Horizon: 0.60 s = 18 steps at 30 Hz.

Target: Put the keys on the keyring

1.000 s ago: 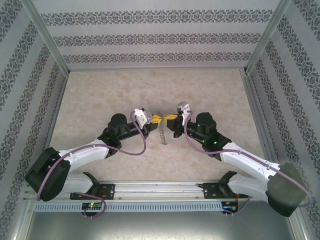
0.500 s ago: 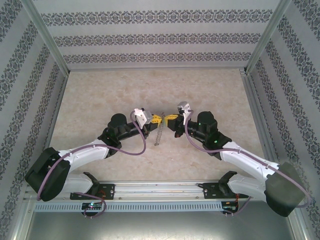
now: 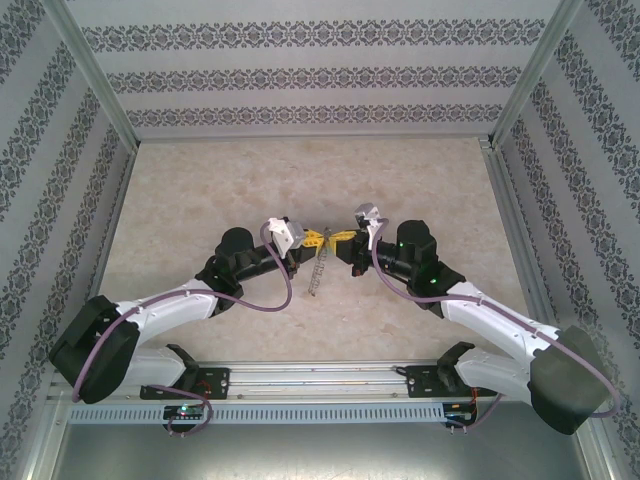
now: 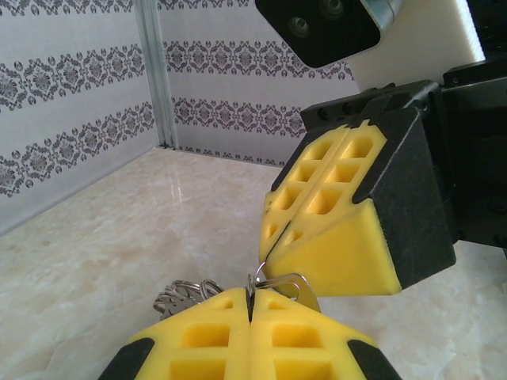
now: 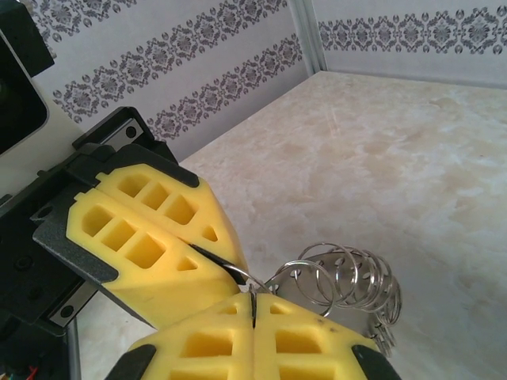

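Both arms meet mid-table, tips nose to nose above the marble-look tabletop (image 3: 200, 190). The left gripper (image 4: 250, 321) is closed tight, yellow pads flush, with a thin wire end poking out of the seam. The right gripper (image 5: 252, 324) is the same: pads pressed together, pinching wire at the seam.

That wire belongs to the keyring (image 5: 341, 277), a flat grey metal strip with many small rings along it. Its rings bunch just beside the two tips. From overhead the rest dangles below them toward the table; can't tell if it's lifted clear or touching.

Likely reason for the two-sided pinch: each gripper holds a bit of the ring's wire, so the hanging strip stays steady and a gap can be worked for threading.

A silver sliver (image 4: 303, 294) sits at the pinch point beside the right gripper's pads. It could be the key, but it's too small to confirm.

Judged step: aligning or threading at the ring's opening, not finished. Risk: the strip swings, or the wire slips out of the pads.
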Available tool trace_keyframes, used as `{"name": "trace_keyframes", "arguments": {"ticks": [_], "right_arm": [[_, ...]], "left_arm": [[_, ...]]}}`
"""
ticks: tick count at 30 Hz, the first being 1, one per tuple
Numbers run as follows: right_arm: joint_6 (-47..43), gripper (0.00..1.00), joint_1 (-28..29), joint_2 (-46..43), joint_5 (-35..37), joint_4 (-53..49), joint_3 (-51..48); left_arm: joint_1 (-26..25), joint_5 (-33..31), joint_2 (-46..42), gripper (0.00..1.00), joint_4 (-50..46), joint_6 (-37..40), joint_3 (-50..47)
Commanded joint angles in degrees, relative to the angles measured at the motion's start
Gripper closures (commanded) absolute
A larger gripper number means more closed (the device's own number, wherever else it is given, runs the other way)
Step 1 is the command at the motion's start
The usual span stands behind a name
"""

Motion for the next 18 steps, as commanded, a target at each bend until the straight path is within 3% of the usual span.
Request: {"name": "trace_keyframes", "arguments": {"ticks": [1, 18], "right_arm": [[1.1, 1.00, -0.7, -0.8, -2.8, -1.4, 3.0], [0.4, 1.00, -1.8, -0.8, -1.2, -2.4, 2.4]], "left_arm": [[-1.0, 1.7, -2.5, 1.00, 5.9, 0.4, 0.8], [-1.0, 1.4, -3.0, 1.00, 7.9, -0.3, 0.5]]}}
